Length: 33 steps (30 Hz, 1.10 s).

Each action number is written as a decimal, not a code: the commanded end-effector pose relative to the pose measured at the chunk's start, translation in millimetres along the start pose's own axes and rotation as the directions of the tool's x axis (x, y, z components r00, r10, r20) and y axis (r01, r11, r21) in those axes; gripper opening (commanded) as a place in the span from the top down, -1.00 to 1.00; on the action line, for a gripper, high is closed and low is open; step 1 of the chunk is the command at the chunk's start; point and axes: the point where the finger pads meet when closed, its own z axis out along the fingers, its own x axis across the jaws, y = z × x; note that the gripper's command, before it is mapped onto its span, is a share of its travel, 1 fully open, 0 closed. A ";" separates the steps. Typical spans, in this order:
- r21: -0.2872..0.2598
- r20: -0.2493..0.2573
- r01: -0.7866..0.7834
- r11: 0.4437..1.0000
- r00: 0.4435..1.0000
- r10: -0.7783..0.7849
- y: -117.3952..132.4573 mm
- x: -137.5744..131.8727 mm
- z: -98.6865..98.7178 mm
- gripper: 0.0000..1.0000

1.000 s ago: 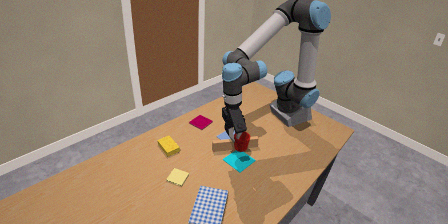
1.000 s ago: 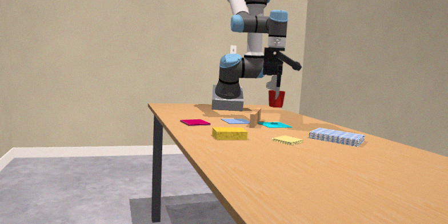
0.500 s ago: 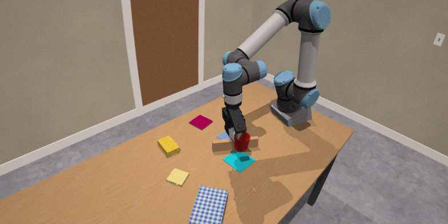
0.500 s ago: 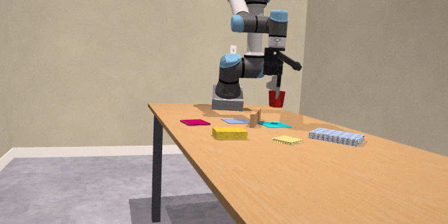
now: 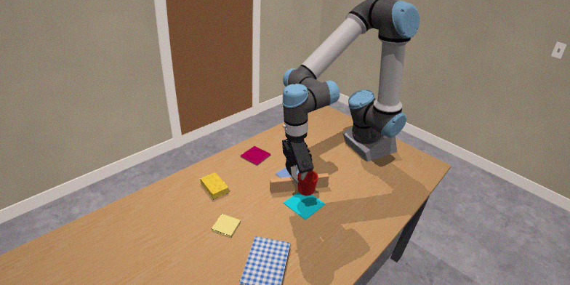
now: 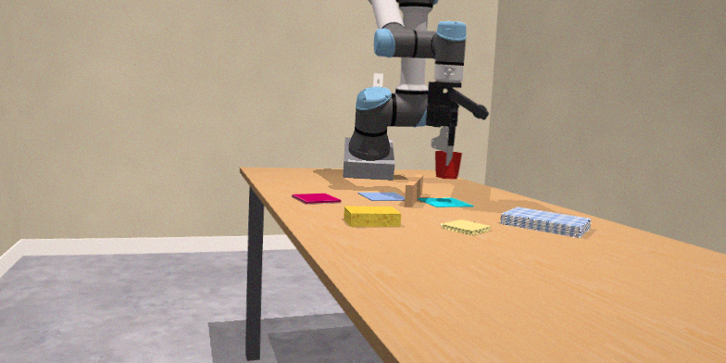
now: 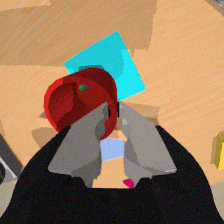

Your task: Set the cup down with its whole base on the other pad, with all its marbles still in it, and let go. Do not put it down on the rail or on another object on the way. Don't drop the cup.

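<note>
My gripper (image 7: 114, 103) is shut on the rim of the red cup (image 7: 80, 102) and holds it upright in the air. In the top view the cup (image 5: 307, 182) hangs above the cyan pad (image 5: 304, 204), with its shadow on the pad. In the exterior view the cup (image 6: 450, 164) is well above the table and the cyan pad (image 6: 445, 202). A green marble (image 7: 82, 87) shows inside the cup; other marbles are hidden. The wooden rail (image 5: 296, 185) lies behind the cup, and the light blue pad (image 5: 283, 172) lies beyond the rail.
A magenta pad (image 5: 255, 155), a yellow sponge (image 5: 214, 185), a pale yellow pad (image 5: 225, 225) and a blue checked cloth (image 5: 266, 261) lie on the table left of and in front of the pads. The robot base (image 5: 369, 144) stands at the far end.
</note>
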 end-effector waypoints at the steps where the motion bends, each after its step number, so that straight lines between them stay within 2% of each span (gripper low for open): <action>1: 0.001 -0.001 0.000 1.000 1.000 0.000 -0.2 1.1 6.6 0.94; 13: 0.001 -0.001 0.000 1.000 1.000 0.000 -0.4 4.0 35.1 0.94; 25: 0.001 -0.001 0.000 1.000 1.000 0.000 -0.4 5.7 52.1 0.94; 33: 0.001 -0.001 0.000 1.000 1.000 0.000 -0.5 6.1 56.0 0.94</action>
